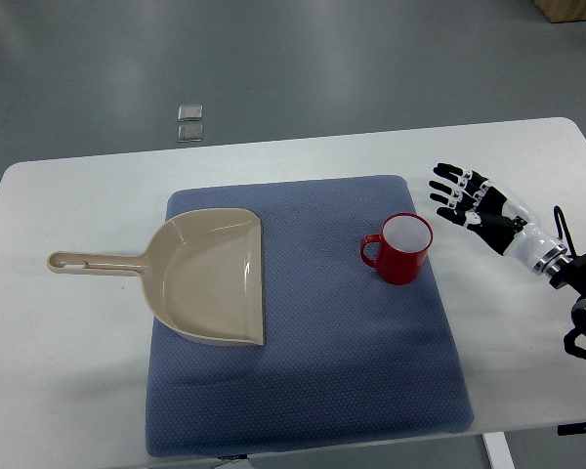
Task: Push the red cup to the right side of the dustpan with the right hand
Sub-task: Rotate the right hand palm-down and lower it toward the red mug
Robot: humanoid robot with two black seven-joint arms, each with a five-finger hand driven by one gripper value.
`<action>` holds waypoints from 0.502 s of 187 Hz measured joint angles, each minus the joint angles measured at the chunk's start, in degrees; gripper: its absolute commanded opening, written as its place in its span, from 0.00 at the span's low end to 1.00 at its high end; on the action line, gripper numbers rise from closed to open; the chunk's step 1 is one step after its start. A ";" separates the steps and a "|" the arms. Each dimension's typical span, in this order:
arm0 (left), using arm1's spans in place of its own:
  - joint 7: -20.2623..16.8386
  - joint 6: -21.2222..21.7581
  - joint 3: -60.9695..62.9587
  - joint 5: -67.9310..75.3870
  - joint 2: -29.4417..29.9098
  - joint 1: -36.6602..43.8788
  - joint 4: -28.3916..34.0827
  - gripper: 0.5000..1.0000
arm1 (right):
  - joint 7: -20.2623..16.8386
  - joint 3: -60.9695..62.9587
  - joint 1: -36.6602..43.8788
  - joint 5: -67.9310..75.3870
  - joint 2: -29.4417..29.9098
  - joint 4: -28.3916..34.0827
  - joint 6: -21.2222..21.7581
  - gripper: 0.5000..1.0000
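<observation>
Approach step: red cup not yet touched
Nearest me the blue mat; on it the dustpan and, to its right, the red cup; my right hand hovers beyond, fingers apart, and must close in

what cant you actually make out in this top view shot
- Right hand: the arm runs off the top view's right edge, so only part of it shows.
- Left arm: out of frame.
- Two small squares on the floor: too small to identify.
- Red cup: its far outer wall is hidden by the cup itself.
</observation>
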 measured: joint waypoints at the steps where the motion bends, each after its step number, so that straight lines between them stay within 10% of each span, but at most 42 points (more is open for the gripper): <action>1: 0.00 0.00 0.00 0.00 0.00 0.00 0.00 1.00 | 0.00 0.00 -0.03 -0.01 0.00 0.11 0.00 0.85; 94: 0.00 0.02 0.00 0.00 0.00 0.01 0.00 1.00 | 0.00 0.10 -1.57 -0.09 -1.67 2.68 0.00 0.85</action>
